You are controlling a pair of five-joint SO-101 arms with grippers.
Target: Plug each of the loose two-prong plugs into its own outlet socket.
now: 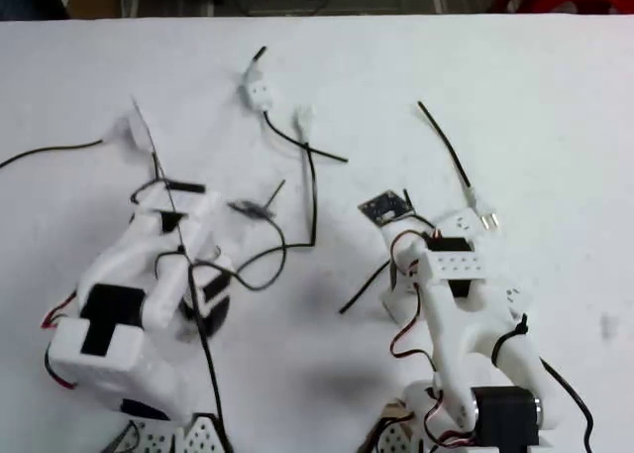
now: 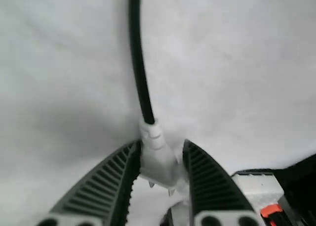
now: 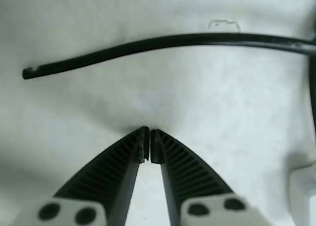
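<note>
The white counter (image 1: 555, 96) lies bare and wide beyond both arms, out to its far edge where a dark strip of floor begins. There is more free surface on the outer side of the right arm (image 1: 466, 314).

The left pincer (image 2: 162, 146) is clamped on a small white moulded plug (image 2: 157, 154), with its ribbed fingers (image 2: 121, 181) pressed against the plug's two sides. The plug's thick black cable (image 2: 139, 63) comes out between the tips and runs straight away over bare counter.

The right pincer (image 3: 149, 139) is closed and empty, its tips touching, low over the counter. Just ahead of the tips a thin black lead (image 3: 163, 40) lies crosswise with one cut end free. Beside the fingers the corner of a white block (image 3: 303, 186) pokes in; what it is I cannot tell.

Farther out from the pincers I count four small white pieces on black leads:
- A pronged white plug (image 1: 476, 213) lies just past the right arm's wrist, with two metal pins showing.
- A white piece with a short black stub (image 1: 258, 91) sits toward the far edge.
- A smaller white piece (image 1: 302, 121) sits near it.
- A white piece on a long dark cable (image 1: 124, 131) lies beyond the left arm (image 1: 149, 265).

Their looping black leads (image 1: 313, 200) cross the gap between the two arms — the one cluttered stretch.
</note>
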